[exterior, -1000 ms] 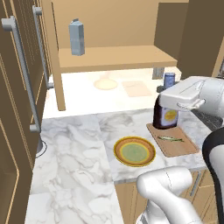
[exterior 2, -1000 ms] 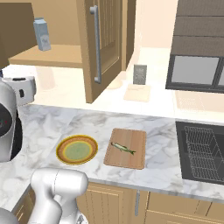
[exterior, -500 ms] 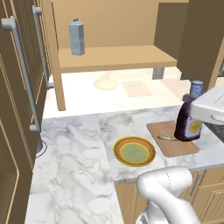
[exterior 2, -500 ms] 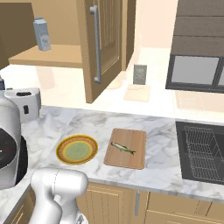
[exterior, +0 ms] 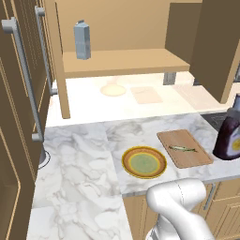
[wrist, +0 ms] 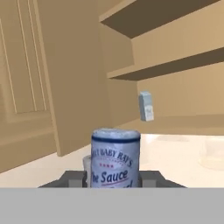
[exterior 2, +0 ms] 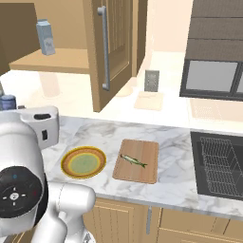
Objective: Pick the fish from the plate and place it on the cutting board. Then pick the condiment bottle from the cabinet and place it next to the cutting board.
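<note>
Marble counter (exterior: 79,159) — plate (exterior: 144,162), cutting board (exterior: 184,148) on it.

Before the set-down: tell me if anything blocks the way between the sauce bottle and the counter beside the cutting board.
Nothing visible does. The condiment bottle sits in the gripper in the air, left of the cutting board; the fish lies mid-board, and the marble counter at the board's right edge is bare.

- From behind-left we look forward and down over the bench (exterior: 79,164), with the plate (exterior: 144,162) central.
- From behind-right we share that plate (exterior 2: 83,162) and the cutting board (exterior 2: 136,160).
- Our hand view sits close behind the condiment bottle (wrist: 115,157), facing the cabinet (wrist: 175,65).
</note>
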Robot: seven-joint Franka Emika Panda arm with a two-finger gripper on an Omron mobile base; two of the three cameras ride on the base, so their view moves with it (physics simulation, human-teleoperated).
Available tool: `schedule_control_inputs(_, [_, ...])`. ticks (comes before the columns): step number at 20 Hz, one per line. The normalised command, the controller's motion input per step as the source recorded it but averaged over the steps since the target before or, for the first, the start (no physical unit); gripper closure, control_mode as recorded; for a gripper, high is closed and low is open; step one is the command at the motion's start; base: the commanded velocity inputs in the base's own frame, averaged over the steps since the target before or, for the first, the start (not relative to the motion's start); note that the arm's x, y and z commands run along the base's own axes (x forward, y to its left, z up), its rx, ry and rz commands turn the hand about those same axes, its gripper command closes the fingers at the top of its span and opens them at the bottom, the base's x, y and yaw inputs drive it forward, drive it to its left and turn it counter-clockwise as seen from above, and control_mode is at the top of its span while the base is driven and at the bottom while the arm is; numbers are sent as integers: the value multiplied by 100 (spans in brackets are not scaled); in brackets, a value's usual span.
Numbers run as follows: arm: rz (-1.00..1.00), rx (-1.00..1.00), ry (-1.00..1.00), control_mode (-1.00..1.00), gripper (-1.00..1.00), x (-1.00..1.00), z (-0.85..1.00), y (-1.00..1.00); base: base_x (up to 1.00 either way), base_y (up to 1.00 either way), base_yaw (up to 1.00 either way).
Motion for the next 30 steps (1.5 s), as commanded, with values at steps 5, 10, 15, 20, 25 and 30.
schedule_control_inputs(5, [5, -1, 0, -100, 100, -6, -3, -23, 0, 0, 0])
schedule_control_inputs(10, [9, -1, 0, -100, 100, 0, -26, -15, 0, 0, 0])
schedule_control_inputs(15, [17, 0, 0, -100, 100, -2, -40, 0, 0, 0, 0])
schedule_control_inputs(20, [20, -1, 0, -100, 100, -10, -39, -1, 0, 0, 0])
schedule_control_inputs(25, [21, 0, 0, -100, 100, -7, -33, -11, 0, 0, 0])
schedule_control_inputs(30, [21, 0, 0, -100, 100, -2, -37, -22, 0, 0, 0])
